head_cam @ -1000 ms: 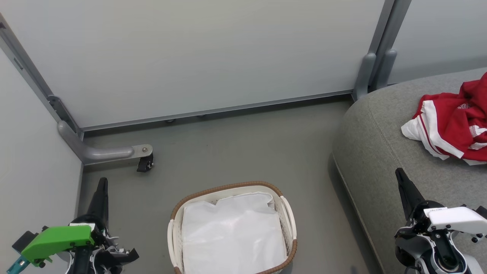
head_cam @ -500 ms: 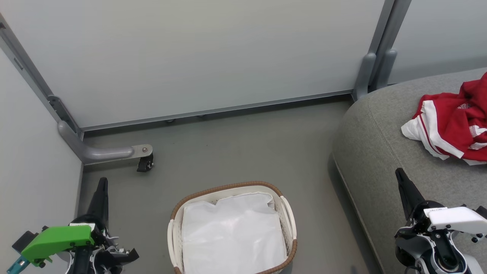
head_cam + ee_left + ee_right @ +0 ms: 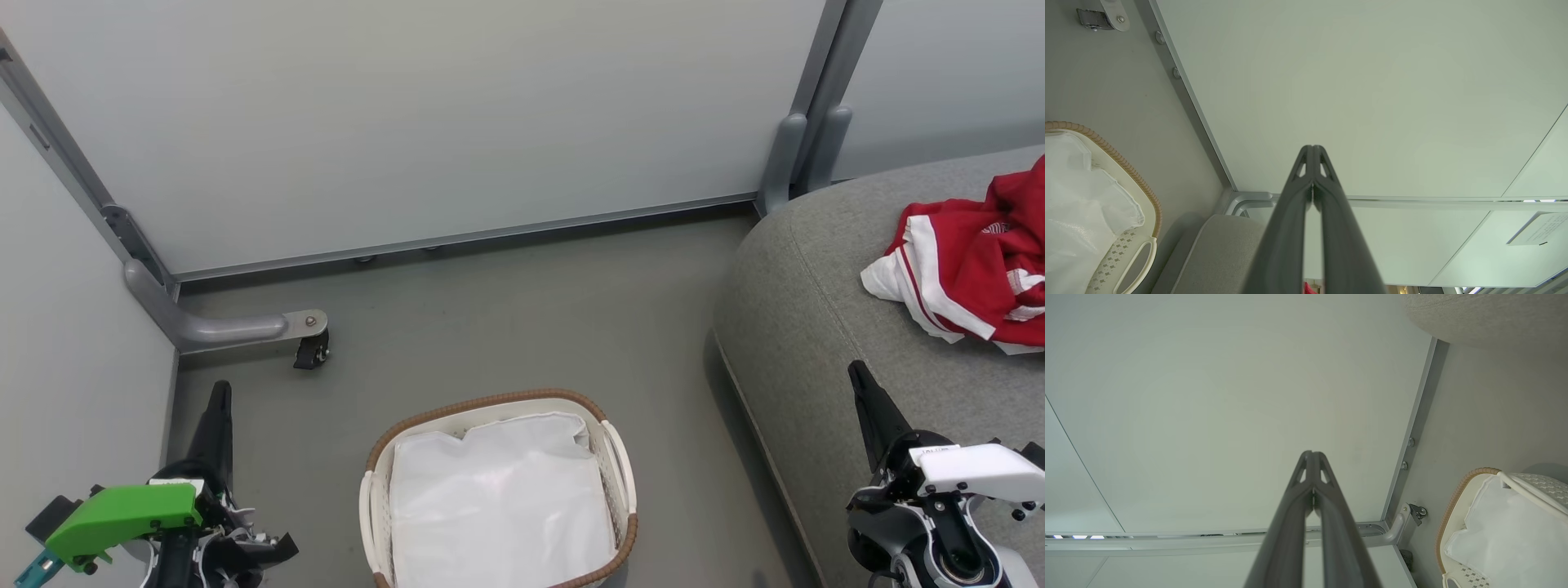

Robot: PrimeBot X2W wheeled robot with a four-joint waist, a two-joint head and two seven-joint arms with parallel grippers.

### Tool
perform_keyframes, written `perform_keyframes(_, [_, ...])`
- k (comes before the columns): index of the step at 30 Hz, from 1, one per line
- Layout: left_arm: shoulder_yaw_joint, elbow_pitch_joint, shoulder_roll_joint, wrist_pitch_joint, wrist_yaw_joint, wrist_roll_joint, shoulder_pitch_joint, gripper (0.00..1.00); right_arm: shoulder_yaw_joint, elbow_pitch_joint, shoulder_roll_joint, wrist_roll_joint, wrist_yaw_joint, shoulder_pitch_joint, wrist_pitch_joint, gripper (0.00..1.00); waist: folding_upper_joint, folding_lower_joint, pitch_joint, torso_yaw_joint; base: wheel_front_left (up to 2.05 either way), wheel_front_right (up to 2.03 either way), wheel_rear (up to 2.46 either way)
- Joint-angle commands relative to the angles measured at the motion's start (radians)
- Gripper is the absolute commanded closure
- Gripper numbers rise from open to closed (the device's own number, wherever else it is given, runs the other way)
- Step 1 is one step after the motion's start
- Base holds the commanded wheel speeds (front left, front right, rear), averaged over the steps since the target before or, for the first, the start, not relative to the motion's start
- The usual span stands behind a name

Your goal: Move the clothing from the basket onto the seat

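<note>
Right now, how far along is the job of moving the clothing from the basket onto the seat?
Done: the red clothing lies on the grey seat, and the basket shows its white liner, no red fabric. In hand: nothing; the left claw and right claw are shut and empty. Left: nothing visible to move.

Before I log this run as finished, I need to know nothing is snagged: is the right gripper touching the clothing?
Apart. The head view shows the right gripper shut, with bare grey seat between its tips and the clothing.
</note>
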Motion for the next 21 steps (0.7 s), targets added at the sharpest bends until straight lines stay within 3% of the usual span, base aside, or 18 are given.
perform_keyframes(1, [0.002,-0.002,0.007,0.005,-0.006,-0.003,-0.01,1.0,-0.002,-0.003,-0.006,0.003,0.0,0.011,0.001,1.0,0.0,0.0,0.0,0.0,0.0,0.0,0.0])
perform_keyframes(21, [0.002,-0.002,0.007,0.005,-0.006,-0.003,-0.01,1.0,-0.002,-0.003,-0.006,0.003,0.0,0.011,0.001,1.0,0.0,0.0,0.0,0.0,0.0,0.0,0.0])
